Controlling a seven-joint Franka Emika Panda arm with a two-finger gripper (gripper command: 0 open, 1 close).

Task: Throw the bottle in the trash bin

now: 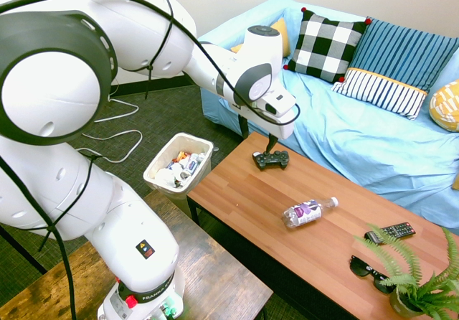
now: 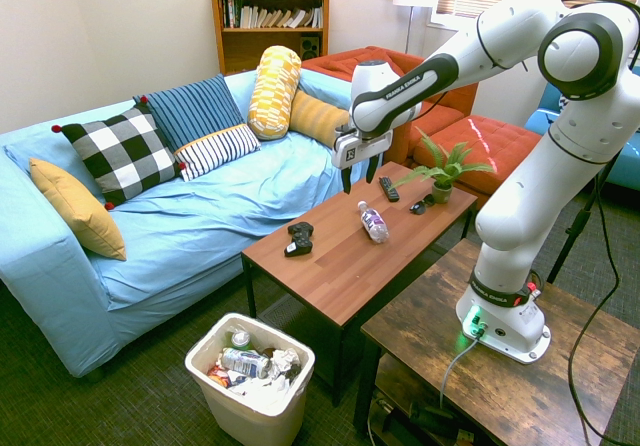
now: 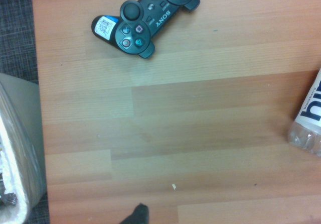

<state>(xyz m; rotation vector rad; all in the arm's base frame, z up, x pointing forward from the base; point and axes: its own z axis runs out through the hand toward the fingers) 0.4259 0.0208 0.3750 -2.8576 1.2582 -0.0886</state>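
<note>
Gripper [image 2: 358, 175] hangs open and empty at frame centre; bottle [image 2: 373, 222] lies below it on the table [image 2: 340, 266]; trash bin [image 2: 252, 406] sits lower left.

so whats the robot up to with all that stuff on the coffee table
The white arm's tool hangs open and empty above the coffee table, between the game controller and the bottle. The bottle lies on its side on the tabletop, untouched, with a remote, sunglasses and a potted fern further along. The trash bin stands on the floor at the table's end, already holding some rubbish. Nothing has been picked up yet.
</note>
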